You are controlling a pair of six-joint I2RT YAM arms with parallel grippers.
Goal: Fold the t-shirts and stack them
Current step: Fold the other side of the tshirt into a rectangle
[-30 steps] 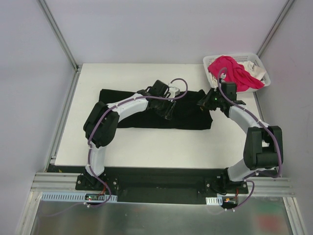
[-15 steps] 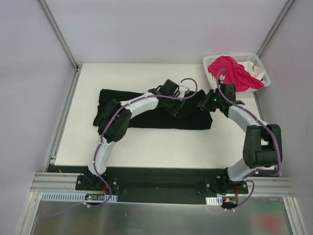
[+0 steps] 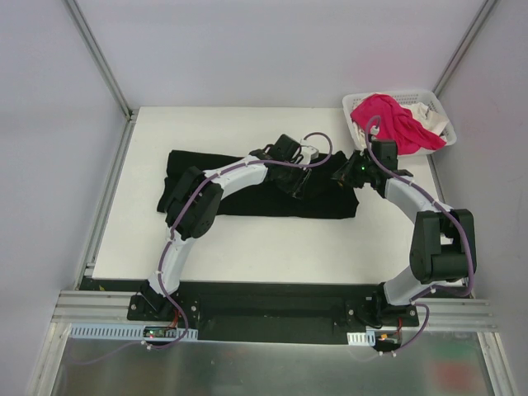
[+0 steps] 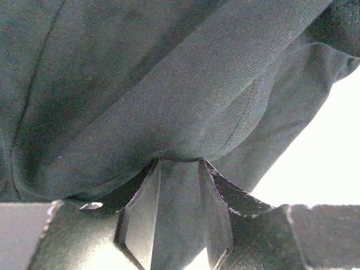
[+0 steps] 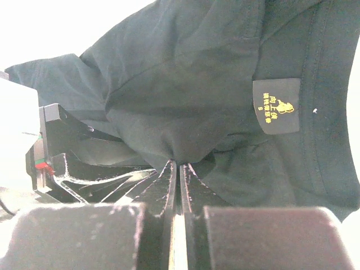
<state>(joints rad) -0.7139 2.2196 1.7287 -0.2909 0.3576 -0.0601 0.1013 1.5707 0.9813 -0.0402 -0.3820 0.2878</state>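
Fingers of your left gripper are parted at a fold of the black t-shirt. Your right gripper pinches it near the neck label, fingers almost together. A basket at the surface's far right corner holds the pink t-shirt and a white one. The black shirt lies rumpled mid-surface.

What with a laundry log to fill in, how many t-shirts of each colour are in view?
black t-shirt: 1, lying on the table
pink t-shirt: 1, in the white lattice basket
white t-shirt: 1, in the same basket, partly under the pink one
Total: 3
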